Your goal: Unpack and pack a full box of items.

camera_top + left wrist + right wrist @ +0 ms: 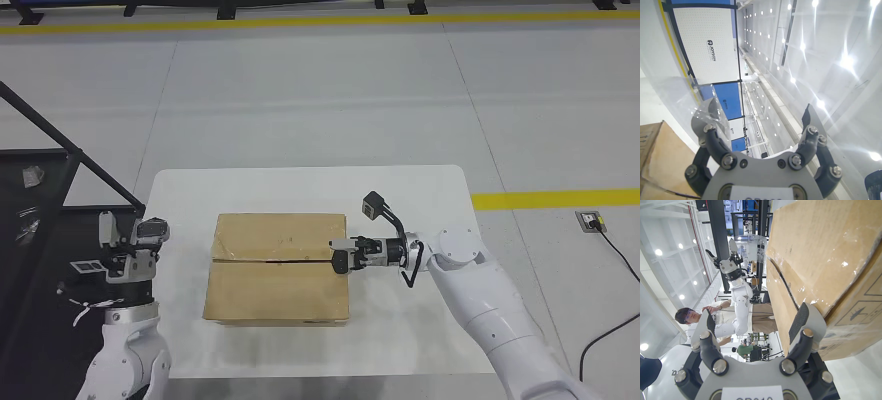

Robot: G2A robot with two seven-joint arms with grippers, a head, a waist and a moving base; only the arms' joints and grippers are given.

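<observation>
A closed brown cardboard box (pixel 278 268) lies in the middle of the white table (pixel 420 195). Its two top flaps meet at an open seam (pixel 783 283). My right gripper (pixel 340 262) (pixel 754 311) is open at the box's right edge, level with the seam. One of its fingers (pixel 800 317) is close against the box's top corner and the other is out in free air. My left gripper (pixel 125 240) (pixel 757 113) stands open beside the table's left edge, pointing upward and away from the box (pixel 660 151). A scrap of clear plastic film (pixel 710 111) clings to one of its fingers.
A black frame with a dark shelf (pixel 40 220) stands off the table's left side, close to the left arm. Bare table surface surrounds the box, widest on the right. In the right wrist view, the left gripper (pixel 723 255) is beyond the box.
</observation>
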